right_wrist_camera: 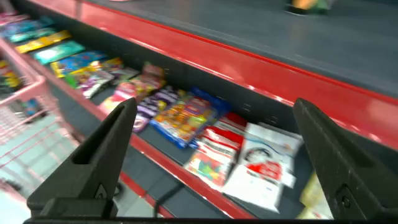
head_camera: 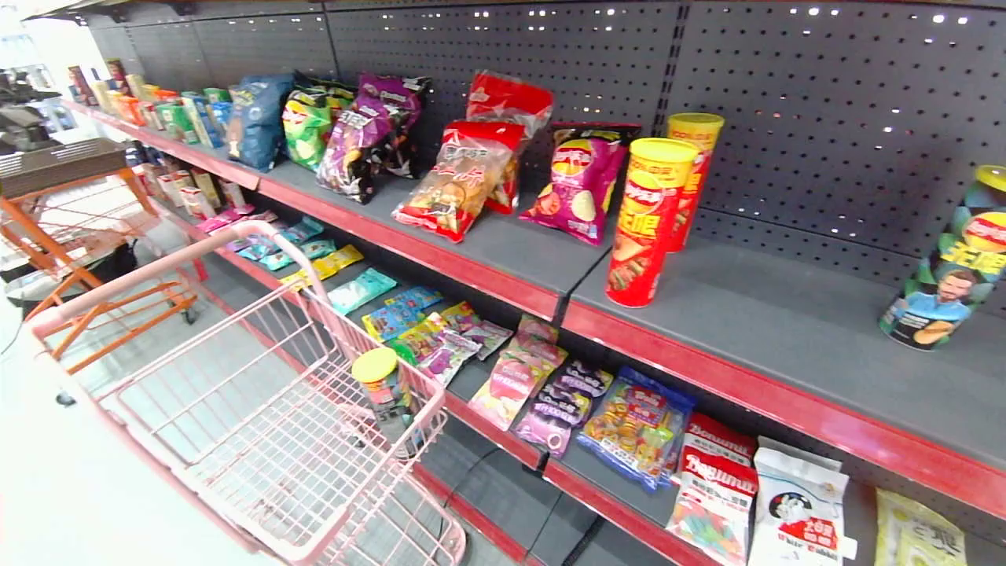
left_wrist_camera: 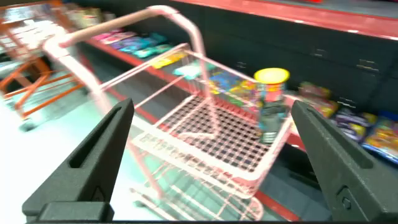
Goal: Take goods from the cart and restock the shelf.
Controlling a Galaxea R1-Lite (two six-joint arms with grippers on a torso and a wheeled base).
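Note:
A pink wire cart (head_camera: pixel 157 271) stands in front of the shelf, with one dark can with a yellow lid (head_camera: pixel 385 389) upright in its corner nearest the shelf. My left gripper (left_wrist_camera: pixel 211 109) is held open short of the cart (left_wrist_camera: pixel 205 163), and the can (left_wrist_camera: pixel 272 106) lies ahead between its fingers, some way off. The upper shelf (head_camera: pixel 786 330) carries chip bags, two red canisters (head_camera: pixel 648 224) and a green canister (head_camera: pixel 947 267). My right gripper (right_wrist_camera: pixel 214 106) is open and empty, facing the lower shelf's snack bags (right_wrist_camera: pixel 186 118) under the red shelf edge (right_wrist_camera: pixel 249 68).
An orange cart (head_camera: pixel 78 236) stands on the floor at the far left. Bare grey shelf board lies between the red canisters and the green one. Flat candy packs (head_camera: pixel 637 424) cover the lower shelf. A black pegboard (head_camera: pixel 825 102) backs the shelf.

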